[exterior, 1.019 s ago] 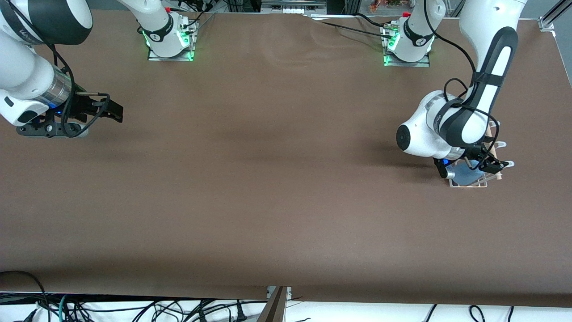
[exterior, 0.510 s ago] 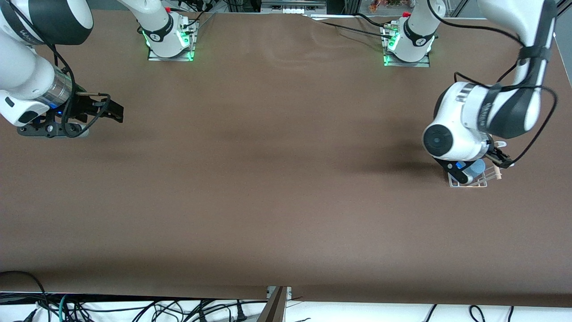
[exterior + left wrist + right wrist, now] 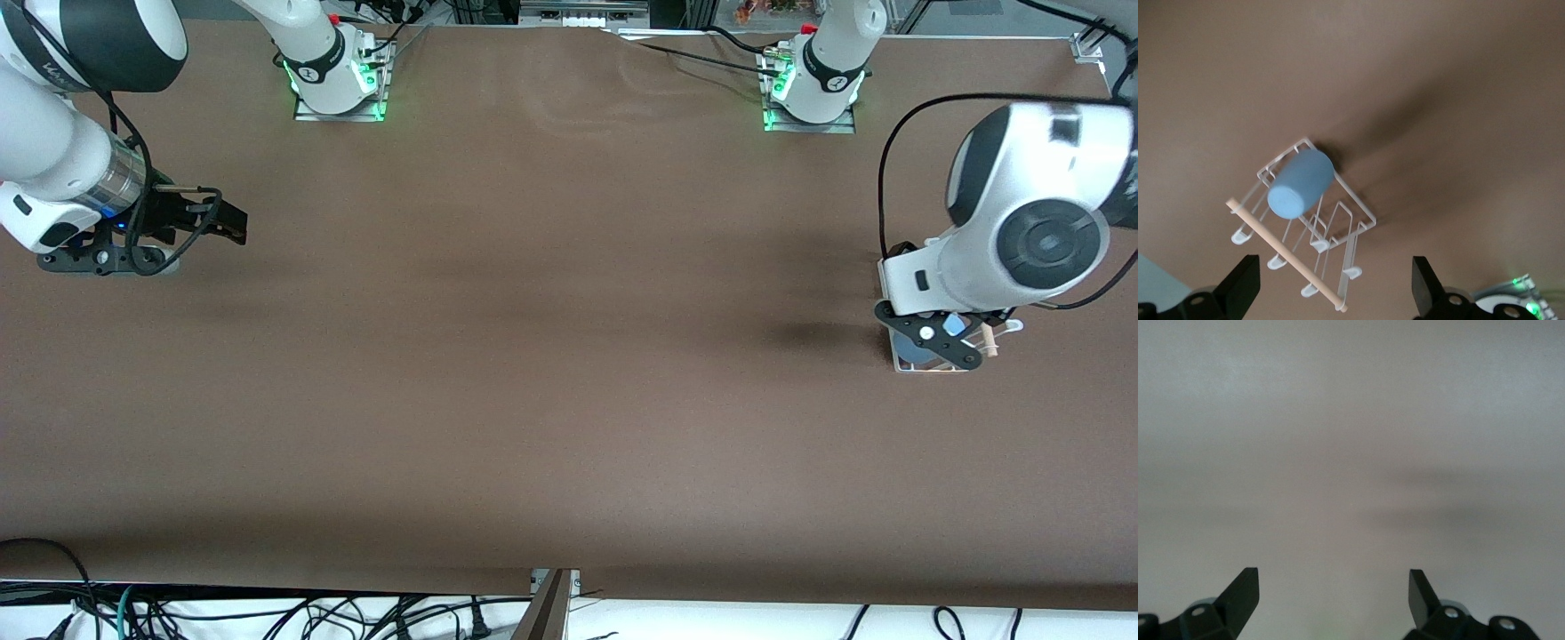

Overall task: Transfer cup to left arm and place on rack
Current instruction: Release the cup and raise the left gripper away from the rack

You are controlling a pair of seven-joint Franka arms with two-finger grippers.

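The light-blue cup (image 3: 1300, 183) rests tilted, bottom up, on the white wire rack (image 3: 1353, 212), beside its pale wooden dowel (image 3: 1285, 253). My left gripper (image 3: 1333, 277) is open and empty, up in the air over the rack, apart from the cup. In the front view the left gripper (image 3: 935, 340) covers most of the rack (image 3: 925, 368), and only a bit of the cup (image 3: 954, 325) shows. My right gripper (image 3: 222, 222) is open and empty, waiting high over bare table at the right arm's end; its wrist view (image 3: 1333, 583) shows only tabletop.
The rack stands near the table edge at the left arm's end. The two arm bases (image 3: 338, 80) (image 3: 813, 89) stand along the table edge farthest from the front camera. Brown tabletop (image 3: 551, 338) spans between the arms.
My left gripper has let go of the cup and risen above the rack, its wrist swinging toward the left arm's end. The cup stays on the rack. The right arm has not moved.
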